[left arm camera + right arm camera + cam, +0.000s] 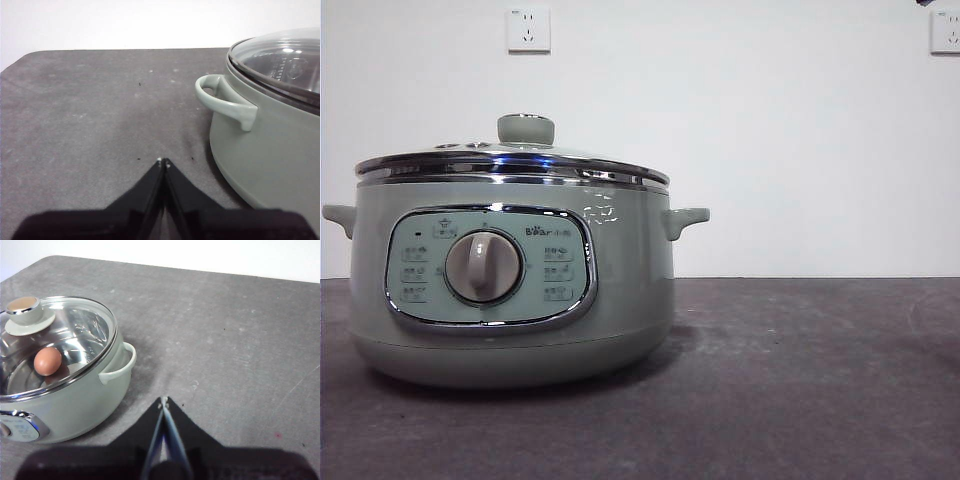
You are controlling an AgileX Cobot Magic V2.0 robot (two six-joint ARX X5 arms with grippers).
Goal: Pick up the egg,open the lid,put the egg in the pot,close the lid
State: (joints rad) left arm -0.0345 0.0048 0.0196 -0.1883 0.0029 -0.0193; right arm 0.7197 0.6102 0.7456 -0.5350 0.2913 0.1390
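At the left, on a dark grey mottled table [800,380] before a white wall [770,150] with two sockets [528,29], the lid [515,160] covers the pot [510,300] containing the egg [48,361]; left gripper [163,161] and right gripper [163,401] hover with jaws pressed together, empty.

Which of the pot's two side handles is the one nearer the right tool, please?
The handle on the pot's side away from its control panel's dial end, facing the bare table; the right tool sits shut beside it. The other handle isn't visible there.

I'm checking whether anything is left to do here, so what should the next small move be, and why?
Probably none beyond staying parked: the egg already lies inside the pot, the lid sits closed on it, and both the left gripper and right gripper are shut and clear of it.
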